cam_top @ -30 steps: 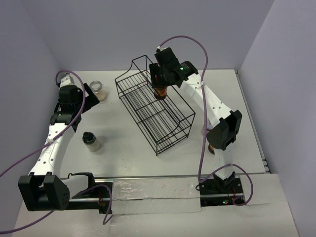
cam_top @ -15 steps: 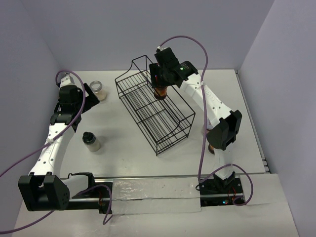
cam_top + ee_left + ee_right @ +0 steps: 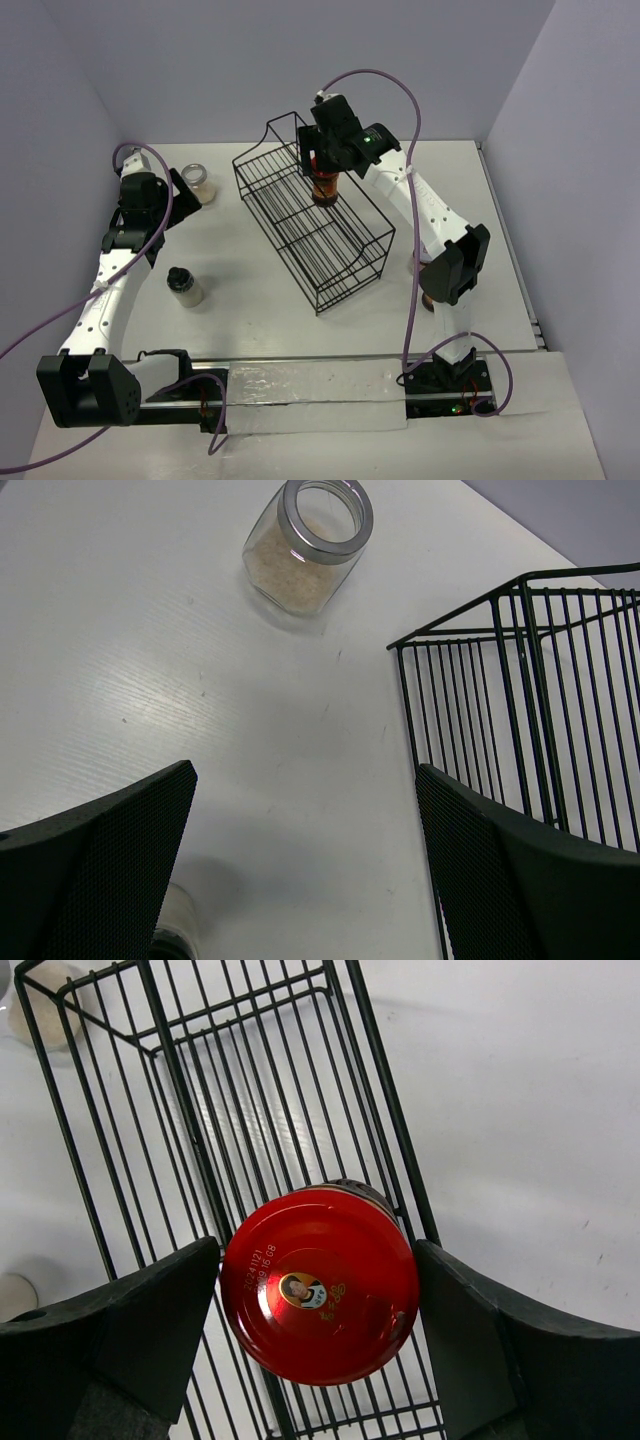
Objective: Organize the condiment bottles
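Right claw (image 3: 322,168) has lifted a touch off the red-lidded jar (image 3: 323,187) since a second ago; more of the lid shows.

Top view: that jar stands upright at the far end of the wire rack (image 3: 330,250), which lies slantwise mid-table. Pale jar (image 3: 200,183) sits near the table's (image 3: 250,330) far left corner, just beside the left claw (image 3: 188,190). Black-capped jar (image 3: 183,285) stands toward the left edge, apart from both claws. A brownish jar (image 3: 428,300) near the right edge is mostly hidden by the right arm.

Left wrist view: left claw (image 3: 305,880) spread wide, nothing between its fingers. Pale jar (image 3: 305,545) ahead, rack (image 3: 520,680) to its right.

Right wrist view: red-lidded jar (image 3: 320,1285) on the rack (image 3: 180,1110) wires by a long side rail. Right claw (image 3: 318,1300) flanks the lid, fingers right at its edges; cannot tell whether they press it.
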`<state>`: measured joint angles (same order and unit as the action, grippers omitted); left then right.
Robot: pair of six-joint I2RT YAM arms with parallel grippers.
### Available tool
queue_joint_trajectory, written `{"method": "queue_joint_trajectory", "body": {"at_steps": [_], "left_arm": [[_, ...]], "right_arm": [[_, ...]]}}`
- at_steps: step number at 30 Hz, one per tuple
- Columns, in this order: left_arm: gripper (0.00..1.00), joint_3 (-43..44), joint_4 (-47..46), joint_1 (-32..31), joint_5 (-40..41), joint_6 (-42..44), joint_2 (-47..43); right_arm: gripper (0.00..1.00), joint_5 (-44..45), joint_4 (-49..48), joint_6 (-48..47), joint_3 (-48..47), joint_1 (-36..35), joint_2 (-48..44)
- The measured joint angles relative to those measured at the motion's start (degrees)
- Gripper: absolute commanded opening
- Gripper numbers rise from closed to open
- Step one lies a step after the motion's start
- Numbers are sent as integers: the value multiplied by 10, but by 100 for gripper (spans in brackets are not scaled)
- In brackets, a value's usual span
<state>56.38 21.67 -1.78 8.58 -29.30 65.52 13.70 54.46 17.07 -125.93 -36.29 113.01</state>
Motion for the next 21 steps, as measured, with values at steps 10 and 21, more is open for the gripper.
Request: {"method": "queue_joint_trajectory", "body": {"at_steps": [10,21], "left_arm": [[99,0,0,0,0,0,0],[99,0,0,0,0,0,0]], "right_arm": [[86,9,0,0,-2,-3,-3],[92,101,-4,0,9,4,-121]]}}
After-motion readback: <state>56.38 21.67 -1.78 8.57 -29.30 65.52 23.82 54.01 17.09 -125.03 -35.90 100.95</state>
